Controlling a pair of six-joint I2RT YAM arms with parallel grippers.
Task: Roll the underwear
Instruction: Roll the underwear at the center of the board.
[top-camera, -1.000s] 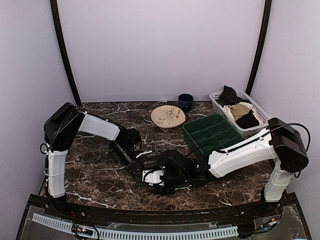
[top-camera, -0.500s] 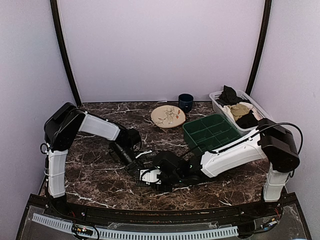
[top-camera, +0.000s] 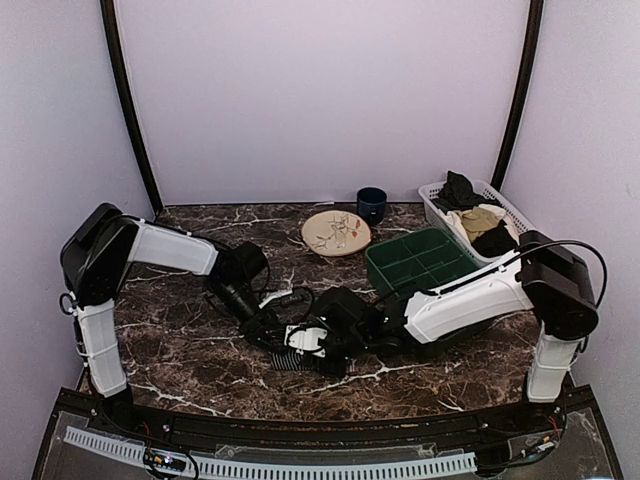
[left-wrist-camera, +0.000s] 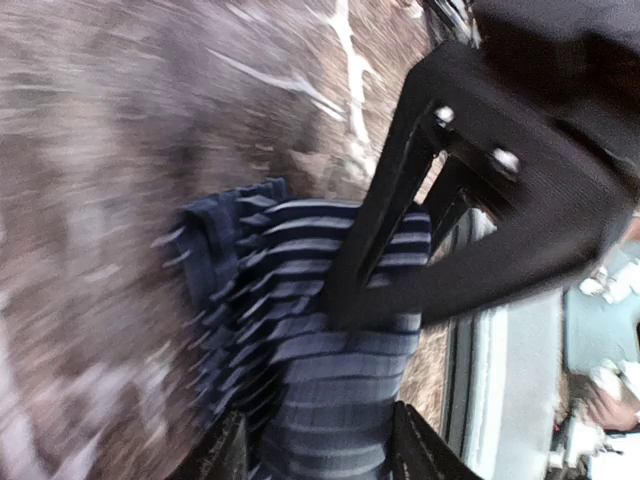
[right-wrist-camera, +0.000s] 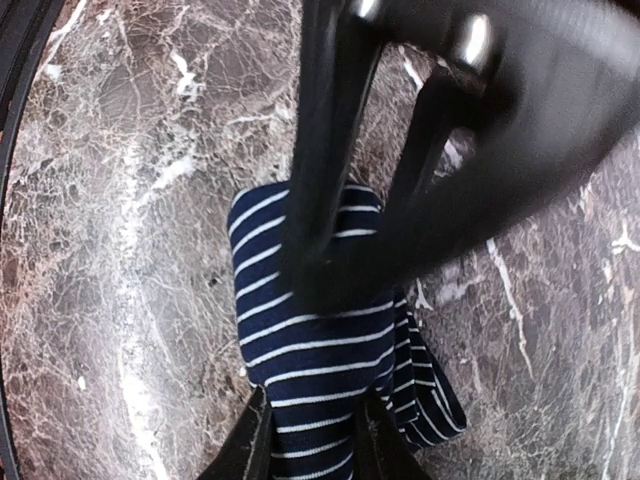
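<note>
Two tools meet over one small bundle near the front middle of the tabletop (top-camera: 180, 355); the underwear (right-wrist-camera: 318, 350) lies there as a narrow, gathered strip of navy cloth with thin white stripes, doubled over on itself, and no waistband shows in any view.

I judge the garment light, limp and thin; it has no stiffness of its own, so any roll will likely sag or spring loose once pressure comes off; the knit should bite well on the pads, yet it probably slides easily on the polished stone; it is in no way fragile.

The best hold seems to be across the full width of one end, pinching through every layer; the other tool should bear on the body of the strip so that the turns stay tight.

The left tool (left-wrist-camera: 315, 455) shows its two fingers at the bottom edge of its wrist view, with striped cloth packed into the gap; the jaws are opening, so I take it to be releasing the cloth, though this view is blurred.

The right tool (right-wrist-camera: 312, 445) looks the same in its own view; cloth fills the space between its fingers, but here I read that as a grip.

Each wrist view also shows the other tool's dark fingers, their tips touching the middle of the strip; the two tools sit very close together.
</note>
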